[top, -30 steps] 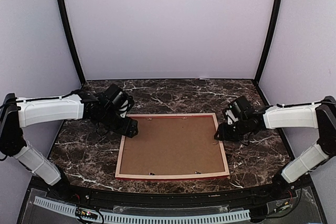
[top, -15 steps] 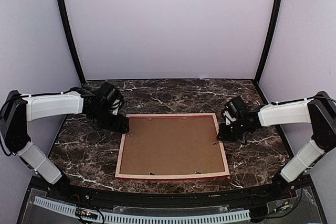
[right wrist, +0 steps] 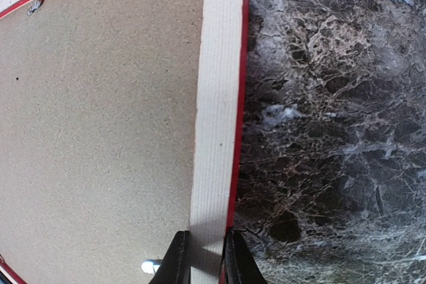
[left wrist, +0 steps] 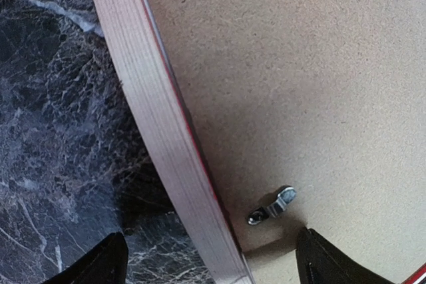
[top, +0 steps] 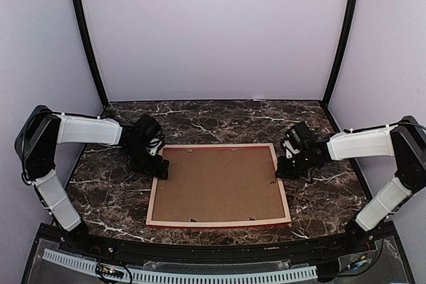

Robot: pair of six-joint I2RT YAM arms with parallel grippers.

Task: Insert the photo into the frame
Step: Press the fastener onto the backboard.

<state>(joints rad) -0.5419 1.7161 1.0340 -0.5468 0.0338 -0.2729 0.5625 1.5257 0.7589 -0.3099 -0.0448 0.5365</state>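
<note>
From above, the frame (top: 219, 221) lay face down on the counter (top: 106, 197), the brown backing board (top: 216, 184) filling it and the photo out of sight, so whether it was already inside could not be told. At the left wrist, the left gripper (left wrist: 213, 264) stood released, straddling the left rail beside a metal clip (left wrist: 269, 205). At the right wrist, the right gripper (right wrist: 204, 261) was clenched on the frame's right rail.

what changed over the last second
The left gripper slid slightly nearer along the left rail of the frame, its elbow folding up; jaws open astride the rail. The right gripper closed onto the right rail. Frame unmoved, back up.
</note>
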